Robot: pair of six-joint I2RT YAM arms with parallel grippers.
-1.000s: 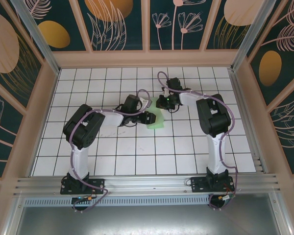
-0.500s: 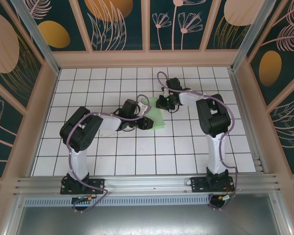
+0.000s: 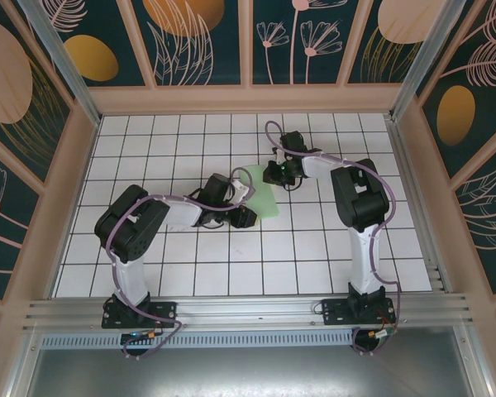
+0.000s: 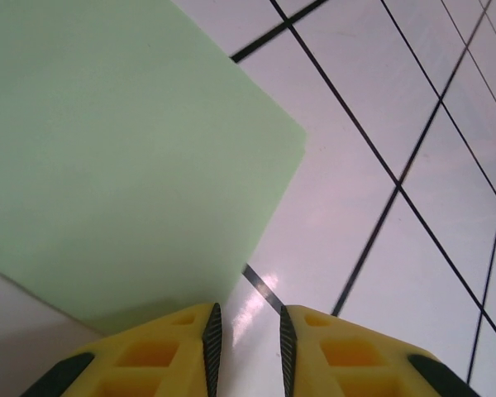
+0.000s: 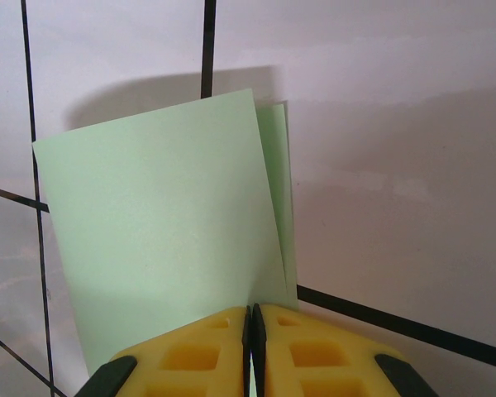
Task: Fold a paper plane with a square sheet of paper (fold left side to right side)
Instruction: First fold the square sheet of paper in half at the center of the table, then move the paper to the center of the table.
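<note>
Near the middle of the tiled table, the square sheet of paper lies folded over, pale mint, with two layers slightly offset along one edge. Its long axis runs away from the arm bases. The right gripper sits at the far end, fingers pressed together, apparently pinching that edge, though the contact itself is hidden. The left gripper, slightly spread and empty, sits at the near corner, with the paper ahead and to its left.

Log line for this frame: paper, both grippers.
sheet of paper: folded double, layers slightly offset | right gripper: shut on its edge | left gripper: open, at its edge, not gripping
</note>
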